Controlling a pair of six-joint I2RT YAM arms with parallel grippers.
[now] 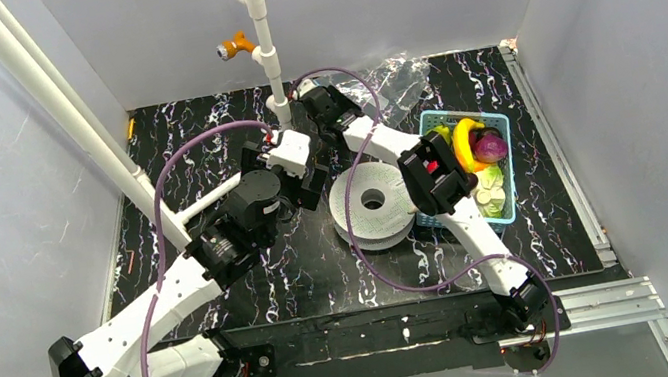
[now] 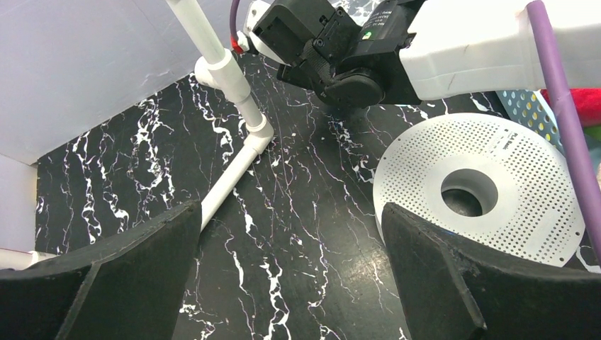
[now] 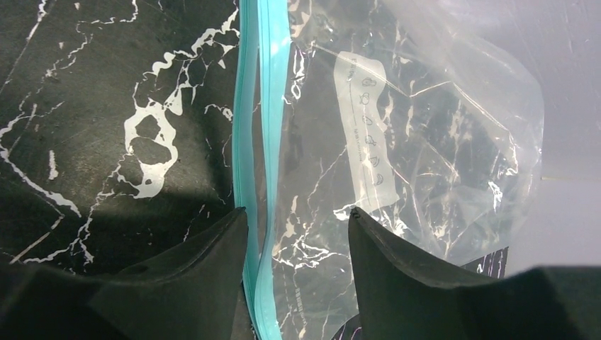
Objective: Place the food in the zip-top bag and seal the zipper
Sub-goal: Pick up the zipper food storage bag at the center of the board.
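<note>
Grippers: we count two, one per arm.
Bags: we count one zip-top bag [image 3: 425,142], clear and crinkled. It lies flat on the black marbled table [image 1: 265,290] at the far side, beyond the basket.
Zipper: one teal zipper [image 3: 259,106] runs along the bag's left edge in the right wrist view.
Right gripper [image 3: 296,216]: its jaws are moderately apart and hold nothing. The zipper passes between the two fingers, nearer the left one. We cannot tell whether either pad touches it.
Left gripper [image 2: 290,212]: its jaws are spread wide and empty above bare table. It is well apart from the bag, between a white pipe [image 2: 234,78] and a white perforated disc [image 2: 482,191].
Food: we see one yellow banana [image 1: 462,140] and one purple onion [image 1: 492,148], with pale green pieces beside them that we cannot count. All lie in the one light-blue basket [image 1: 511,160] on the right, apart from both grippers.
Disc: one, lying flat at the table's middle, just beside the basket.
</note>
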